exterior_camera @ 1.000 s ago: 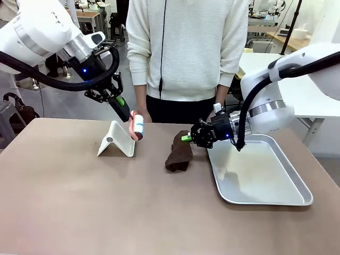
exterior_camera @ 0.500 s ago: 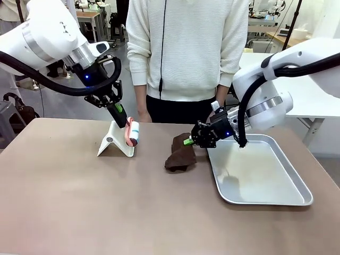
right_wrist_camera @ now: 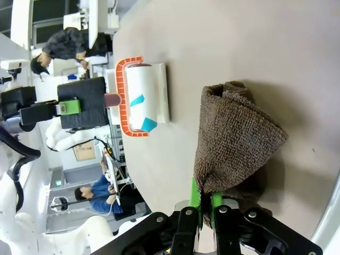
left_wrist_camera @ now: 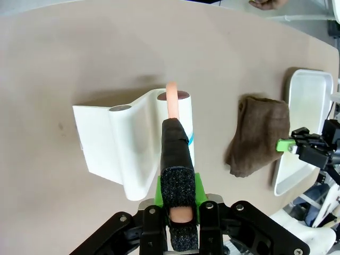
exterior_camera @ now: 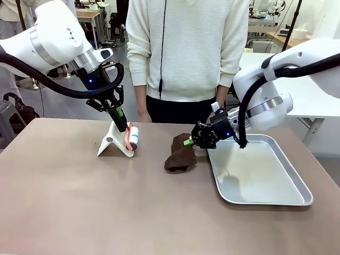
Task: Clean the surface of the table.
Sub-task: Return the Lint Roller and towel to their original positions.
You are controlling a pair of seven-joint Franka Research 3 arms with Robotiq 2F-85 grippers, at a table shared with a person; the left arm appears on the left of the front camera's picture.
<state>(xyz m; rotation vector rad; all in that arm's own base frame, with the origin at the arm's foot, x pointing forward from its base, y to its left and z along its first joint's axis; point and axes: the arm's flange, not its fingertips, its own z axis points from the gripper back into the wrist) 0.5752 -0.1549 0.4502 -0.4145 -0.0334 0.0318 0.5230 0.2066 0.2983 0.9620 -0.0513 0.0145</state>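
Wiping not yet begun. Left hand [exterior_camera: 123, 123], upper left of front view, clamps lint roller [exterior_camera: 131, 137] at white stand [exterior_camera: 115, 141]. Centre: right hand [exterior_camera: 189, 141] pinches brown cloth [exterior_camera: 180, 154] on counter [exterior_camera: 106, 207]; tray [exterior_camera: 297, 186] at right.

Our table [exterior_camera: 79, 212]: one wide, matte brown-taupe top.

We see its smooth surface spread flat and level across the whole front view, the person standing at its far edge (the near half lies bare). From the left wrist view we look straight down on the same top [left_wrist_camera: 64, 64], evenly coloured, faint shadows only.
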